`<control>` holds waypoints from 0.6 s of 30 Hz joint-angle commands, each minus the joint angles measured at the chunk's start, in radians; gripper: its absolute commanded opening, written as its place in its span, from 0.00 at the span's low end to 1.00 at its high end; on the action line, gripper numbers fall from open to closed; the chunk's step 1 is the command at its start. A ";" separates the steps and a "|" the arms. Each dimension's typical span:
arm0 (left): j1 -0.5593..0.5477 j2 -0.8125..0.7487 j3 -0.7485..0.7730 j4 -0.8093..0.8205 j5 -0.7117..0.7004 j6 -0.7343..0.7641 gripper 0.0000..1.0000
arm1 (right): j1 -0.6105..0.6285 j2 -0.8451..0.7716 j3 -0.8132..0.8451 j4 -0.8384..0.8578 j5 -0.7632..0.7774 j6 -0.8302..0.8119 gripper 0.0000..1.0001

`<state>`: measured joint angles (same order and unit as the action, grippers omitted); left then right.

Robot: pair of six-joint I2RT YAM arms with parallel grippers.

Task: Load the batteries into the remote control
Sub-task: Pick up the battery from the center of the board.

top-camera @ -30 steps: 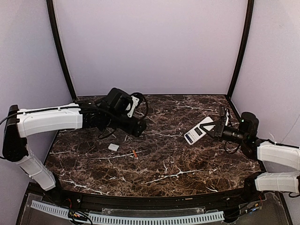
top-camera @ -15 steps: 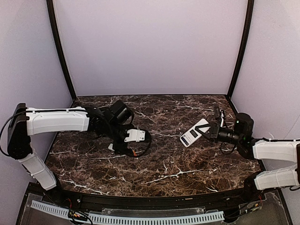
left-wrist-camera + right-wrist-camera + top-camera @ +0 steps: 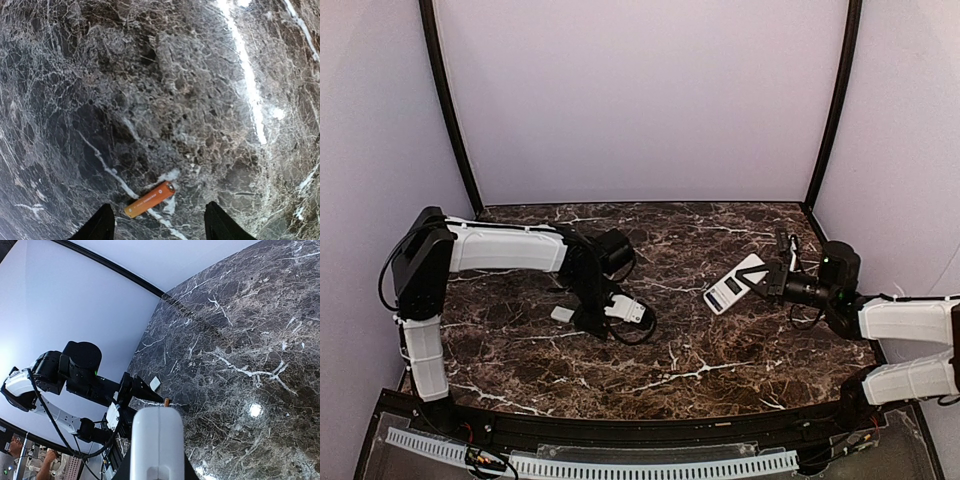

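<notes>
Remote control (image 3: 736,284) sits at about 3 o'clock of the table (image 3: 720,355), raised off the marble and tilted. Its far end points toward 8 o'clock, and its near end is pinched by the right gripper (image 3: 762,282). In the right wrist view its plain white back fills the lower middle. The orange battery (image 3: 150,199) lies flat on the marble at about 8 o'clock of the table centre, its axis running from 8 to 2 o'clock in the left wrist view. The left gripper (image 3: 159,226) hangs over it with jaws spread. One of its fingertips (image 3: 102,226) is at 8 o'clock of the battery and the other at 4 o'clock; neither touches it, and the battery is nearer the 8 o'clock one. A small flat white piece (image 3: 561,314) rests just beside that gripper at its 9 o'clock, and a loop of black cable (image 3: 650,325) from the wrist sags at its 3 o'clock, near the battery. A broad stretch of marble separates the two grippers. Pale walls (image 3: 640,100) close the table at 9, 12 and 3 o'clock, with black posts (image 3: 447,110) at the back corners. The remote is nearer the 3 o'clock wall than the battery is to the 9 o'clock one.
</notes>
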<state>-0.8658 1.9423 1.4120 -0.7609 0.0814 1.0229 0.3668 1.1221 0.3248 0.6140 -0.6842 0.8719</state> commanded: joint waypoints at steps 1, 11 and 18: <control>0.003 0.026 0.033 -0.053 -0.028 0.052 0.61 | 0.005 0.013 0.014 0.061 -0.008 -0.002 0.00; 0.003 0.056 0.034 -0.013 -0.032 0.073 0.52 | 0.006 0.042 0.011 0.108 -0.025 0.021 0.00; 0.015 0.092 0.054 -0.008 -0.034 0.081 0.37 | 0.006 0.035 0.017 0.087 -0.025 0.013 0.00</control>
<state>-0.8650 2.0251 1.4418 -0.7574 0.0418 1.0885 0.3668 1.1622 0.3248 0.6655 -0.6975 0.8845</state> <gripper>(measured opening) 0.406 0.141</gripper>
